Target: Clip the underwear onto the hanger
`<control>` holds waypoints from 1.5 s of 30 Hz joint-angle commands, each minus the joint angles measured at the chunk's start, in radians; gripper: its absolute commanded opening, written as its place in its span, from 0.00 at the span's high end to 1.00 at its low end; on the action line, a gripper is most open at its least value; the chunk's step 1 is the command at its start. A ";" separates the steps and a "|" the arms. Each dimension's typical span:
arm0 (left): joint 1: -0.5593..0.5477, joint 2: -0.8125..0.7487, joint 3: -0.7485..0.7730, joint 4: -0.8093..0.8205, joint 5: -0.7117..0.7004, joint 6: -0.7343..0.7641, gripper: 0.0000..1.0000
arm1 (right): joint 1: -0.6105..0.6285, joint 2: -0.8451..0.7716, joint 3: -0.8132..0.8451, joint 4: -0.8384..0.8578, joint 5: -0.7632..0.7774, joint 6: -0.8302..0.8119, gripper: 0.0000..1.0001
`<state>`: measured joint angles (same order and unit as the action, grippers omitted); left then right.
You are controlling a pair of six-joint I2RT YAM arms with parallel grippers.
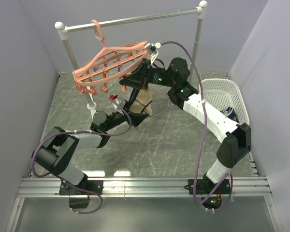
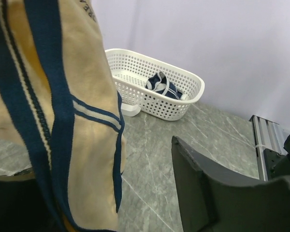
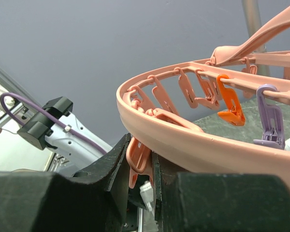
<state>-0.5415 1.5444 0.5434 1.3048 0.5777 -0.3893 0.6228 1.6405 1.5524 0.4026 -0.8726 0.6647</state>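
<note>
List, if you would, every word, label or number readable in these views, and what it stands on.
Nothing can be read.
On the underwear, a small dark print is cut off by the picture's edge, too blurred to read.
The hanger and the laundry basket show no lettering.

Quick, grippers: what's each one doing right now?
Left gripper: open, underwear hanging loose in the gap.
Right gripper: closed on a clip of the hanger.

A white perforated basket [image 2: 183,99] holding a navy striped garment [image 2: 163,86] stands near a silver-and-white rack [image 1: 135,19]
</note>
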 commanded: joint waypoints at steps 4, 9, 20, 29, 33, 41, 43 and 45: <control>0.018 -0.087 -0.065 0.248 -0.004 -0.011 0.41 | 0.000 -0.019 0.049 0.053 -0.005 0.012 1.00; 0.031 -0.142 -0.099 0.209 -0.009 -0.008 0.46 | -0.001 -0.024 0.040 0.058 -0.003 0.010 1.00; 0.064 -0.194 -0.108 0.148 -0.013 -0.006 0.60 | 0.000 -0.030 0.040 0.053 -0.006 0.007 1.00; 0.112 -0.221 -0.118 0.091 -0.004 -0.013 0.56 | -0.001 -0.030 0.044 0.050 -0.012 0.006 1.00; 0.115 -0.248 -0.138 0.051 0.002 0.007 0.53 | 0.000 -0.030 0.040 0.058 -0.009 0.007 1.00; 0.133 -0.250 -0.134 0.021 -0.002 0.012 0.45 | 0.000 -0.025 0.046 0.062 -0.012 0.010 1.00; 0.140 -0.241 -0.129 0.025 0.002 0.010 0.44 | -0.001 -0.025 0.048 0.058 -0.011 0.007 1.00; 0.141 -0.234 -0.122 0.039 0.005 0.009 0.44 | 0.000 -0.024 0.046 0.064 -0.014 0.010 1.00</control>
<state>-0.4084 1.3098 0.4076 1.3018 0.5709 -0.3862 0.6228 1.6405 1.5524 0.4068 -0.8722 0.6659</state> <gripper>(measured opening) 0.560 0.255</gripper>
